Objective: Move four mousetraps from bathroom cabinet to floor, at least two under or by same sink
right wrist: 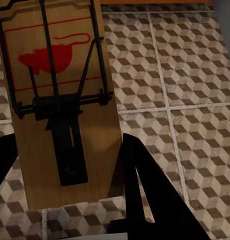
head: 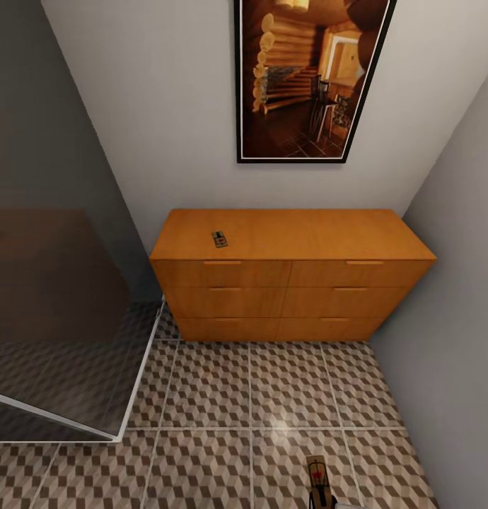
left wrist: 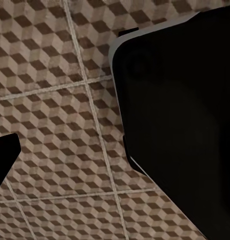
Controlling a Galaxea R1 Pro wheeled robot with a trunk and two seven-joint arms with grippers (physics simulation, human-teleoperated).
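One mousetrap lies on top of the orange-brown cabinet, near its left front edge. A second mousetrap, a wooden board with a red mouse print and a dark spring bar, is held over the bathroom floor by my right gripper, shut on its sides. The same mousetrap and right gripper show at the bottom edge of the head view. In the left wrist view one dark fingertip hangs over patterned bathroom floor, with nothing between the fingers.
A tinted glass shower partition stands at the left, reaching down to the tiles. Grey walls close the corner behind and to the right of the cabinet, with a framed picture above it. The robot's dark body shows in the left wrist view.
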